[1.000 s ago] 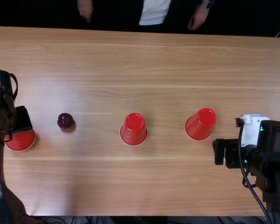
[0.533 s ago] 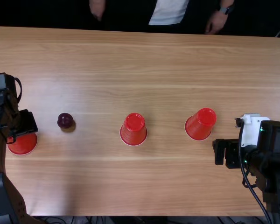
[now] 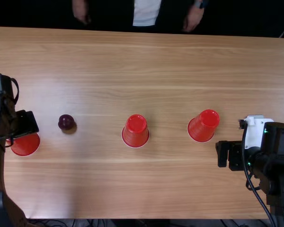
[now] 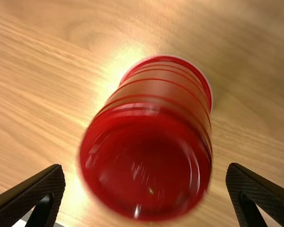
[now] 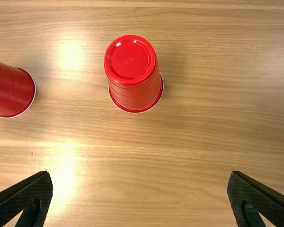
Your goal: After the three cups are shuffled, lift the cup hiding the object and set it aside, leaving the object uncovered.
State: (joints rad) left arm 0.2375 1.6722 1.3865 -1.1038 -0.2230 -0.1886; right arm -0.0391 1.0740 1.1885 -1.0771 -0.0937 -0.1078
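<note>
My left hand spread wide around the leftmost red cup, not touching it, purple ball bare on the counter nearby, my right hand open, empty.

My gripper hangs over the wooden table, fingers spread wide. Ahead stands an upside-down red cup; a second red cup stands apart from it.

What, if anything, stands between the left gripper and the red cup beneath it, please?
Nothing visible does. The left gripper hangs right above the leftmost cup, its fingers open on either side of it without touching. The dark ball lies apart, uncovered.
</note>
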